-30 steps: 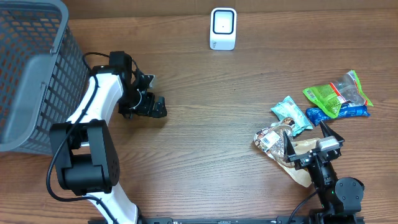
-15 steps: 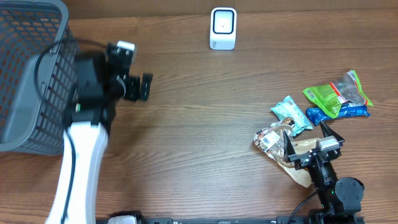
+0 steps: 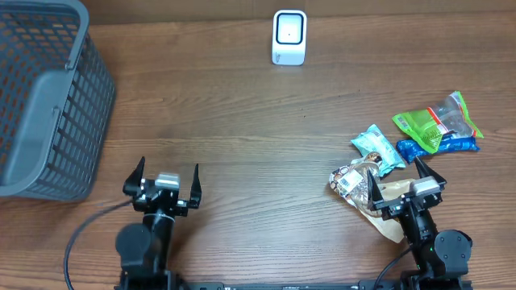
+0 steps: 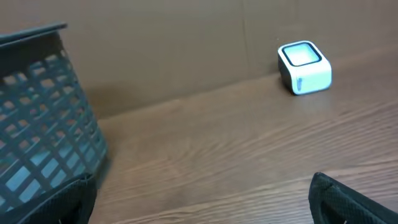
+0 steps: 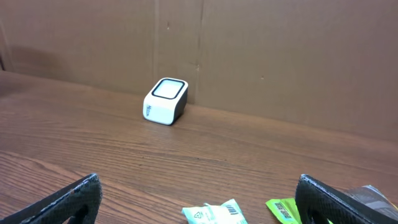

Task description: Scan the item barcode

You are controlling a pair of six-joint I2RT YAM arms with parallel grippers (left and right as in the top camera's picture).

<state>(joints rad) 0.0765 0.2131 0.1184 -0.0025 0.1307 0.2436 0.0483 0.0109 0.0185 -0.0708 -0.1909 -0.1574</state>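
Snack packets (image 3: 435, 127) lie on the desk (image 3: 266, 153) beside the right end effector (image 3: 395, 166), which gapes wide and empty like the left end effector (image 3: 168, 164), scanner (image 3: 289, 37) well apart.

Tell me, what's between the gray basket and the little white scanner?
Nothing, just bare wooden table between the basket and the scanner, seen best from overhead.
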